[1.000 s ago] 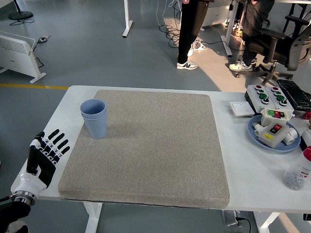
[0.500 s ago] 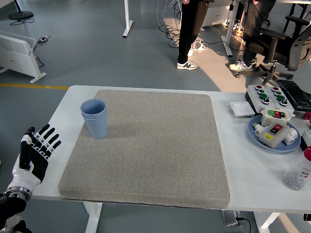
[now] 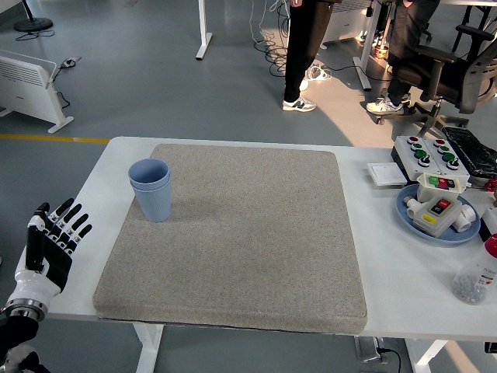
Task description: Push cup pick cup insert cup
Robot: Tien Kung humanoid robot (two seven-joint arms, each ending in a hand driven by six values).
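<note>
Standing upright on the grey mat [image 3: 233,233], near its far left corner, your blue cups [image 3: 151,189] sit nested one inside the other, with two rims showing at the top. Your left hand [image 3: 48,247] hangs off the mat's left side, beyond the near left edge of the white table [image 3: 388,287], its fingers [image 3: 66,221] spread and pointing up, holding nothing and well apart from the cups. Your right hand does not show. To the right of the mat, a blue plate [image 3: 435,225] carries a small white box with red and yellow buttons [image 3: 435,203], and beyond it lies a panel of green and red buttons [image 3: 435,152]. A clear bottle [image 3: 477,273] stands near the table's right edge, nearer to you than the plate. Past the mat's far edge, two people's legs [image 3: 304,47] stand on the grey floor beside a black office chair [image 3: 454,66].
</note>
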